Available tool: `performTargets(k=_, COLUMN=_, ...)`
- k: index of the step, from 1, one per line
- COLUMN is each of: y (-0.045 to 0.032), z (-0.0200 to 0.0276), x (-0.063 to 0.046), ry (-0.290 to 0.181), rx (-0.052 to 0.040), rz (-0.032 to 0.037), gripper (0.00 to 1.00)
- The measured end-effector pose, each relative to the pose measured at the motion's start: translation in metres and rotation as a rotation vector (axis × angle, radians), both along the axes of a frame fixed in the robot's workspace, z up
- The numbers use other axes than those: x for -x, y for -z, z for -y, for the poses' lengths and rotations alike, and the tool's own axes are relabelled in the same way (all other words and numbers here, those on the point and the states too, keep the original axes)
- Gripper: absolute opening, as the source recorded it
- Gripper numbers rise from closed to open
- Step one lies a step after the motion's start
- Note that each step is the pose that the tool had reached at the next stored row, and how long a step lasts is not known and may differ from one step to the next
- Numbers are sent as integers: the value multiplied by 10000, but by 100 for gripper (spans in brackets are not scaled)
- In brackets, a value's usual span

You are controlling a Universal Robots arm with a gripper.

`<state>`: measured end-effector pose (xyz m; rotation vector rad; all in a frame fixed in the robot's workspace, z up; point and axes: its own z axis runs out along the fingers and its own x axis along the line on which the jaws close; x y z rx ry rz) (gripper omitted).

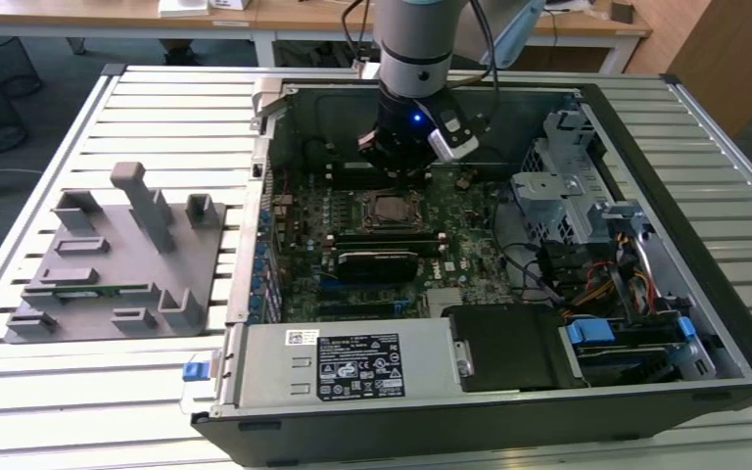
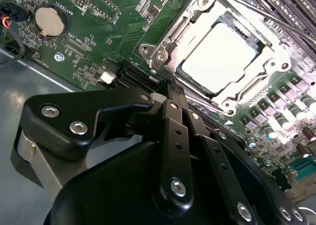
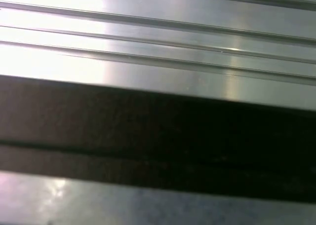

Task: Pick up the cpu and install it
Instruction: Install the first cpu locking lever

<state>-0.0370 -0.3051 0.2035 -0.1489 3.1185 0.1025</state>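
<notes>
In the exterior view, the gripper [image 1: 399,162] hangs inside the open computer case [image 1: 689,127], just beside the socket frame [image 1: 387,208]. In the second wrist view, its fingers [image 2: 174,104] are together, empty; the cpu [image 2: 219,55] sits in the socket, likely light, stiff, slippery, fragile, best gripped by opposite edges.

Glossy metal cpu [image 2: 221,57]; matt black end effector [image 2: 170,89]

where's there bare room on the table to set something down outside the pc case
Bare slatted table lies between the grey fixture block and the far edge, and in front of that block. The open case is crowded: motherboard, cables, drive bays, with the gripper over the board near the cpu.
</notes>
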Motion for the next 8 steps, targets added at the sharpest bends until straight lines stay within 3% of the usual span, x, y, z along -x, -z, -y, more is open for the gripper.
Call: performTargets(k=8, y=34, z=0, x=-18, ry=0, rx=5, rz=-1, gripper=11)
